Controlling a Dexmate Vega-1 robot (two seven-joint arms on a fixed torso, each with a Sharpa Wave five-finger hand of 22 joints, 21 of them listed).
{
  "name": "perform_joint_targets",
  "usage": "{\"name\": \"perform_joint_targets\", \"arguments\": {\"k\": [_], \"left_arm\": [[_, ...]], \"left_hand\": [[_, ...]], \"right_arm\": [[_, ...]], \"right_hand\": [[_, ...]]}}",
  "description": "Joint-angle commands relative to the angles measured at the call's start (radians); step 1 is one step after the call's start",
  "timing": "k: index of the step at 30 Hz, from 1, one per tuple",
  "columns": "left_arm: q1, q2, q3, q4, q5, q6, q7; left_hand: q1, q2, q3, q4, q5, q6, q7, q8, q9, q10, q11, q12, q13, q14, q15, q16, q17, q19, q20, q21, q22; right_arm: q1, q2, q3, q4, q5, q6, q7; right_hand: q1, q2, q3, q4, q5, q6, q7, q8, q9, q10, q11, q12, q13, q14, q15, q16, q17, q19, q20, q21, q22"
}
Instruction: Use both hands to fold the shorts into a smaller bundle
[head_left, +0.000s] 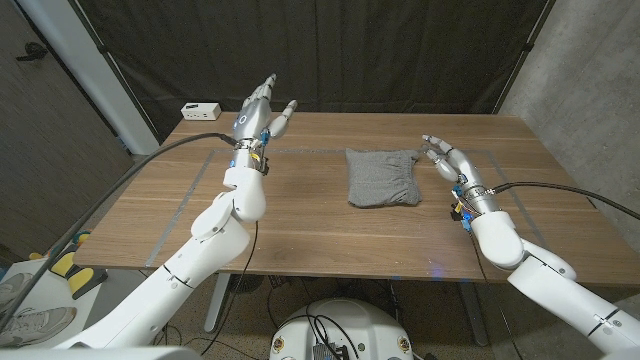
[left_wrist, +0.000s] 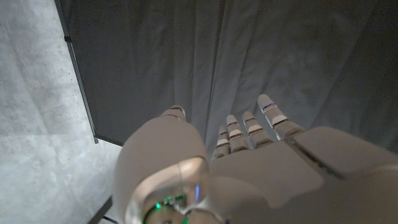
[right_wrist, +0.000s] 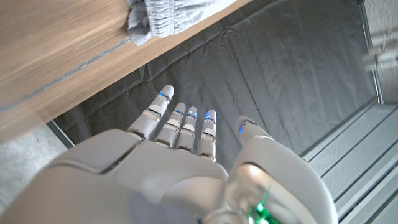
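The grey shorts lie folded into a compact rectangle on the wooden table, right of its middle. A corner of the shorts also shows in the right wrist view. My left hand is raised above the table's far left part, fingers spread and pointing away, holding nothing. It stands well apart from the bundle. My right hand hovers just right of the shorts, fingers apart and empty. In the wrist views my left hand and my right hand face the dark curtain with fingers extended.
A small white box sits at the table's far left corner. A dark curtain hangs behind the table. Faint tape lines mark the tabletop. A grey wall stands to the right.
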Motion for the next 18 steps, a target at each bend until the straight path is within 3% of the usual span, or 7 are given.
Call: {"name": "perform_joint_targets", "arguments": {"k": [1, 15, 18], "left_arm": [[0.026, 0.031, -0.081, 0.038, -0.376, -0.16, -0.06], [0.007, 0.043, -0.107, 0.167, -0.679, -0.367, -0.17], [-0.004, 0.048, -0.099, 0.198, -0.72, -0.4, -0.197]], "left_hand": [[-0.023, -0.002, 0.014, 0.002, -0.002, -0.017, 0.006, 0.004, 0.002, -0.022, 0.004, -0.001, 0.001, -0.017, 0.007, 0.0, 0.001, -0.018, 0.001, -0.008, 0.004], [-0.129, -0.007, 0.02, 0.015, 0.004, -0.035, 0.025, 0.011, 0.002, -0.056, 0.035, 0.004, -0.002, -0.057, 0.033, 0.005, 0.001, -0.048, 0.003, -0.02, 0.003], [-0.154, -0.01, 0.017, 0.017, 0.007, -0.032, 0.026, 0.013, 0.002, -0.057, 0.039, 0.006, -0.002, -0.059, 0.032, 0.006, 0.001, -0.053, 0.0, -0.021, 0.004]], "right_arm": [[0.034, 0.088, 0.005, 0.14, 0.198, 0.214, 0.097], [0.06, 0.182, 0.004, 0.221, 0.347, 0.344, 0.157], [0.051, 0.173, 0.009, 0.19, 0.299, 0.3, 0.115]], "right_hand": [[-0.006, 0.008, 0.002, 0.009, -0.004, -0.009, 0.007, 0.0, 0.004, -0.002, 0.01, 0.001, 0.003, -0.008, -0.018, -0.001, 0.001, 0.005, -0.008, 0.001, 0.0], [-0.046, -0.026, -0.024, 0.029, -0.01, -0.028, 0.04, 0.003, 0.004, -0.005, 0.039, 0.007, 0.002, -0.011, 0.005, 0.003, 0.0, 0.013, -0.005, 0.002, -0.001], [-0.061, -0.037, -0.036, 0.035, -0.009, -0.029, 0.046, 0.005, 0.005, -0.002, 0.041, 0.009, 0.002, -0.01, 0.011, 0.003, -0.001, 0.014, -0.003, 0.002, -0.001]]}}
